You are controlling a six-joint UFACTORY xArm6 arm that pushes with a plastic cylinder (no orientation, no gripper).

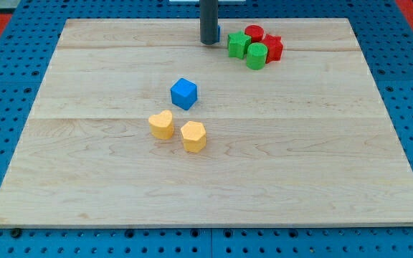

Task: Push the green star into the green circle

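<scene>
Since the rig had no claw at all, just a dark rod, there was no open or closed state to tell, so everything came down to where my tip [209, 42] sat. It was up near the view's top edge of the bench [84, 179], just to the view's left of the cluster, with a bit of a blue block [219, 32] peeking out behind the rod. The green star [238, 44] was close on the tip's right, and the green circle [257, 55] was just beyond it, lower right, looking like it was touching or nearly so. Two red blocks [264, 41] were packed in behind them. My read was that a short, slow shove toward the lower right would do it, aimed through the star's middle so it didn't spin off toward the reds. The blue cube [183, 93], yellow heart [161, 125] and yellow hexagon [193, 135] sat mid-bench, well out of the way
</scene>
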